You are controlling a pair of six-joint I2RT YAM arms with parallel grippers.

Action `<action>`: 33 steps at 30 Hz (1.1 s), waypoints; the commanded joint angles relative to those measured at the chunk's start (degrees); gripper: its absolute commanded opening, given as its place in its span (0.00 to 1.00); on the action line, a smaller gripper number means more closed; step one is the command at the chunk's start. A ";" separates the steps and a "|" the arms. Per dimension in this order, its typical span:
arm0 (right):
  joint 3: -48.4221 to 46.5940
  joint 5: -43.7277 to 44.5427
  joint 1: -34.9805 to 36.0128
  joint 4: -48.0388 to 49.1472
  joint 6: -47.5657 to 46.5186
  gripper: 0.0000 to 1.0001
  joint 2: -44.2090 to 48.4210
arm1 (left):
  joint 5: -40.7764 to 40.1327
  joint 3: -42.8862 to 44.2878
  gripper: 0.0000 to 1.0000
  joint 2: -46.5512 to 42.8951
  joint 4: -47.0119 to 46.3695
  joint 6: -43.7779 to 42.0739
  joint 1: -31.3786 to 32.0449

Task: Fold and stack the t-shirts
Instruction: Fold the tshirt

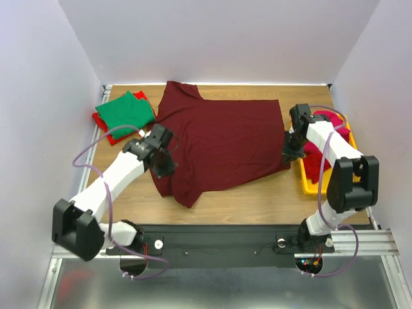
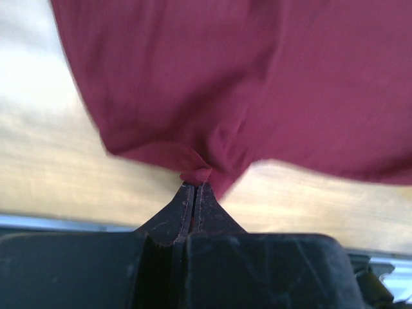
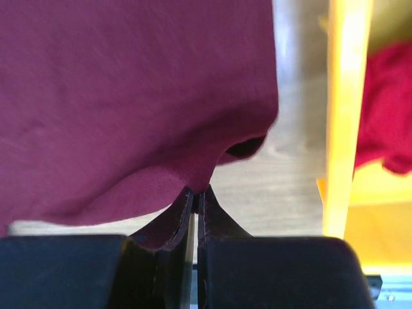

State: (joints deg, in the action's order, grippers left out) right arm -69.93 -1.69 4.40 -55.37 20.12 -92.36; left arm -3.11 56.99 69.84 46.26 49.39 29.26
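Maroon t-shirt (image 1: 225, 138) covers the middle of the table (image 1: 257, 199); your left gripper (image 2: 195, 188) and right gripper (image 3: 195, 192) each pinch its edge tight. The red cloth (image 1: 335, 119) in the yellow tray (image 1: 308, 187), probably shirts, is partly hidden.

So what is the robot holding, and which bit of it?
The maroon t-shirt. The left jaws pinch a bunched fold at its left edge; the right jaws pinch its right edge, beside the yellow tray.

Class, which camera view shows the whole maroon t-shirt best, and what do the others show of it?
Top external: the maroon t-shirt shows almost whole, spread out. The wrist views show only part of it, with a bunched edge pinched in the left pincer and right pincer.
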 commanded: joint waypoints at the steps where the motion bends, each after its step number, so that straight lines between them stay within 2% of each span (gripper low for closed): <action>1: -5.47 0.20 -0.98 1.76 -2.27 0.00 -3.52 | 2.50 7.50 0.00 4.85 -3.90 -12.64 -3.67; 10: -13.90 -0.68 -2.82 3.69 -4.56 0.00 -12.13 | 6.45 22.87 0.00 19.53 -5.57 -21.26 -6.14; 22: -26.13 -2.35 -3.70 3.96 -2.72 0.00 -20.40 | 4.26 42.04 0.00 33.24 -4.51 -29.26 -9.74; 33: -34.30 -2.70 -3.79 3.87 -2.54 0.00 -26.64 | 6.89 50.32 0.00 40.63 -5.30 -33.39 -12.82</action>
State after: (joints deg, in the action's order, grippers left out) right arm -100.49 -3.79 1.15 -52.51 17.30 -118.02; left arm 2.44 103.20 109.54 41.36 18.74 17.10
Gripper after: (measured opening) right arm 0.067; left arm 0.033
